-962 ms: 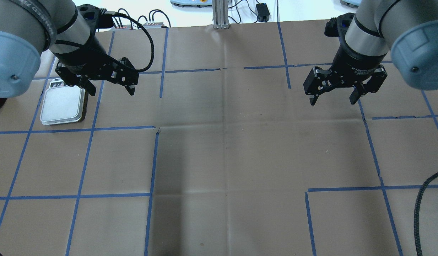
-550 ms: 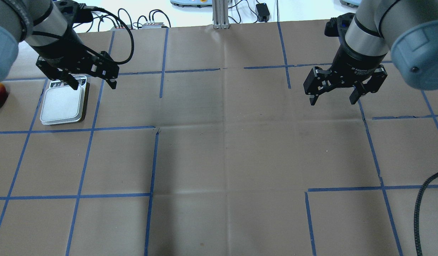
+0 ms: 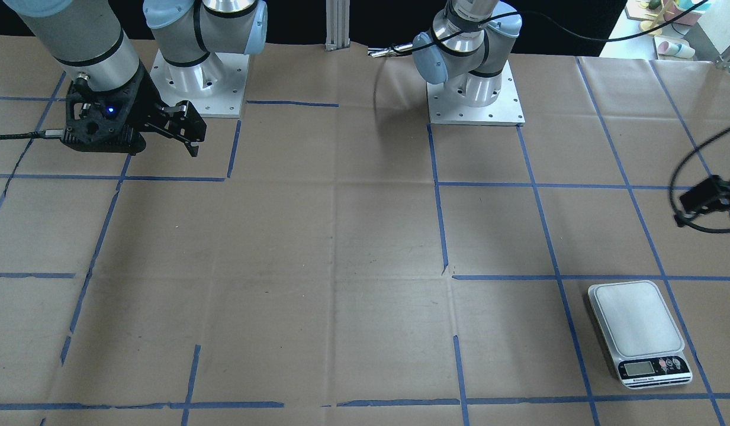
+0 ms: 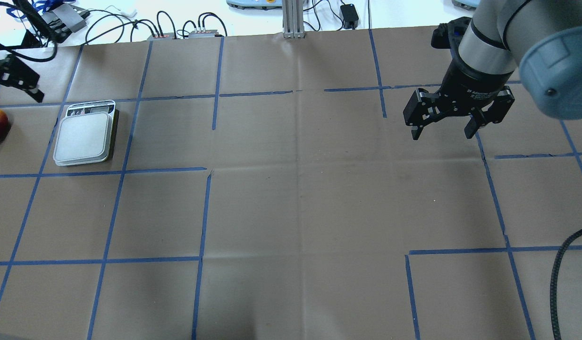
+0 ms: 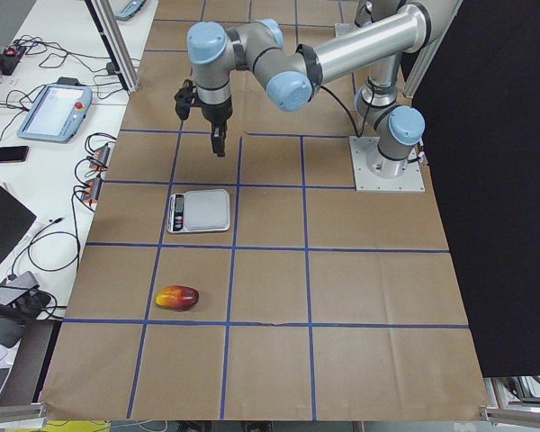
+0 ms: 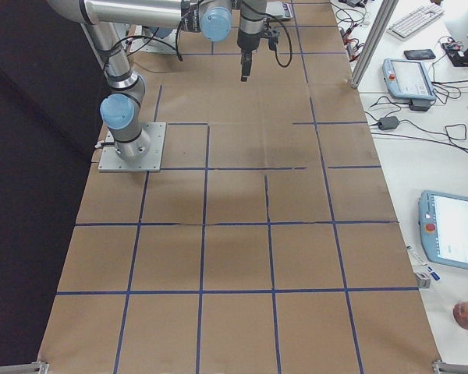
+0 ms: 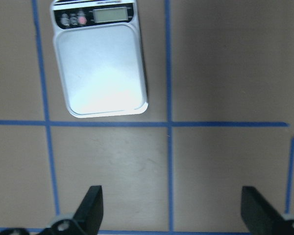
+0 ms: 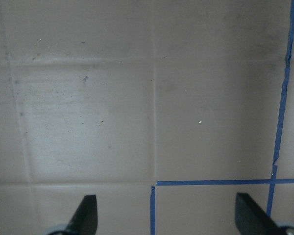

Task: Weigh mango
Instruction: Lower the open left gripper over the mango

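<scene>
Starting at the left fingers [image 7: 93, 208]: on my wrist feed they stand wide apart, with only brown paper between them. So the left gripper [image 7: 170, 210] is spread and carrying nothing above the table [image 4: 295, 198]. The scale [image 7: 100, 68] lies ahead of it, well clear of both tips. Overhead, this gripper is half cut off at the frame's edge, so I can't judge its height. Now the right fingers [image 8: 85, 215]: just as wide, and nothing held. The right gripper [image 4: 442, 128] hangs over the table's right side, touching nothing. The mango [image 5: 177, 297] lies on the paper out past the scale's left side, apart from it and not on the platform. It is red with a yellow-orange end.
</scene>
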Motion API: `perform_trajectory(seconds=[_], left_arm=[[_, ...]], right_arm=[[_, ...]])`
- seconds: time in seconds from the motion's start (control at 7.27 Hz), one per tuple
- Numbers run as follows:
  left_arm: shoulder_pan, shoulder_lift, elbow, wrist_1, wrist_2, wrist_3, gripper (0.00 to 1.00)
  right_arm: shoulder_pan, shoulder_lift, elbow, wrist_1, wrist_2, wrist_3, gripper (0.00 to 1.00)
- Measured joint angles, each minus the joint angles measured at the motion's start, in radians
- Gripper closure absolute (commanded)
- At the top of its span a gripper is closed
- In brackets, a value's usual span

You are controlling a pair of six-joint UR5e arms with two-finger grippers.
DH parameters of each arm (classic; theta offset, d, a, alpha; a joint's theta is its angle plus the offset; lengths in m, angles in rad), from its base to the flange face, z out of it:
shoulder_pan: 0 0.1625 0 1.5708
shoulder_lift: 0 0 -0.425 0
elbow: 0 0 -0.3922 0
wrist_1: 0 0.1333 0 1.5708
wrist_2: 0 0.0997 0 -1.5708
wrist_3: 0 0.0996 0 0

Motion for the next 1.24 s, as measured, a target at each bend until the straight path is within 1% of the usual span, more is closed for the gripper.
perform_trajectory(seconds=[0.14, 0.41, 0.55, 0.69, 0.83, 0.96, 1.24], left_arm=[[0.076, -0.132, 0.14, 0.001, 0.003, 0.031, 0.0], [0.183, -0.402, 0.46, -0.018, 0.008, 0.047, 0.0], [0.23, -0.515, 0.602, -0.043, 0.008, 0.054, 0.0], [0.264, -0.596, 0.684, -0.062, 0.005, 0.066, 0.01], [0.283, -0.645, 0.712, -0.075, 0.002, 0.074, 0.03], [0.289, -0.665, 0.698, -0.083, 0.002, 0.076, 0.03], [0.289, -0.67, 0.625, -0.071, 0.006, 0.076, 0.02]], right_arm=[[0.0, 0.0, 0.0, 0.0, 0.0, 0.0, 0.0], [0.0, 0.0, 0.0, 0.0, 0.0, 0.0, 0.0], [0.0, 0.0, 0.0, 0.0, 0.0, 0.0, 0.0], [0.0, 0.0, 0.0, 0.0, 0.0, 0.0, 0.0], [0.0, 0.0, 0.0, 0.0, 0.0, 0.0, 0.0], [0.0, 0.0, 0.0, 0.0, 0.0, 0.0, 0.0], [0.0, 0.0, 0.0, 0.0, 0.0, 0.0, 0.0]])
